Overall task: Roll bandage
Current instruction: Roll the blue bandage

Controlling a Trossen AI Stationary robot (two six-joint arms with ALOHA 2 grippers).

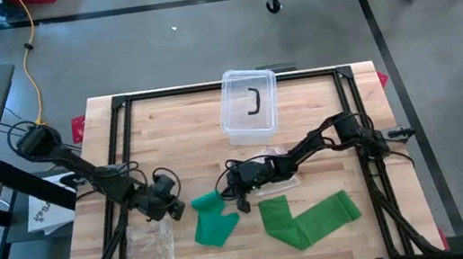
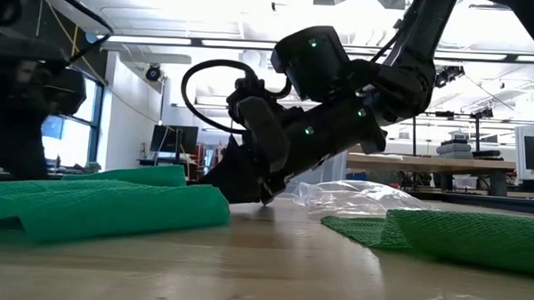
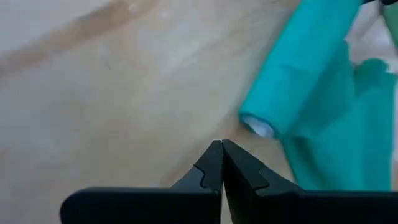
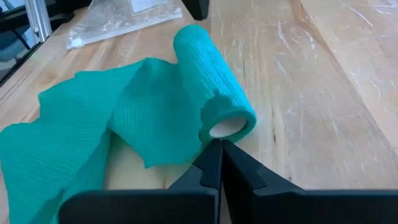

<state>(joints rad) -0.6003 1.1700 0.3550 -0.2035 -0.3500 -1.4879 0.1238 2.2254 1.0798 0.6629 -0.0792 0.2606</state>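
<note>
I see the green bandage (image 1: pixel 215 220) low in the middle of the high view on the pale wood-grain table (image 1: pixel 319 108): a stretchy, woven strip, partly wound into a short cylinder around a hollow whitish core, the loose tail crumpled beside it. My left gripper (image 1: pixel 177 208), fingers pressed shut on nothing, sits just left of the roll. My right gripper (image 1: pixel 243 202), also closed and empty, points at the roll's open end. A second green strip (image 1: pixel 309 218) lies flat, lower right. A clear plastic box (image 1: pixel 249 104) stands top centre.
</note>
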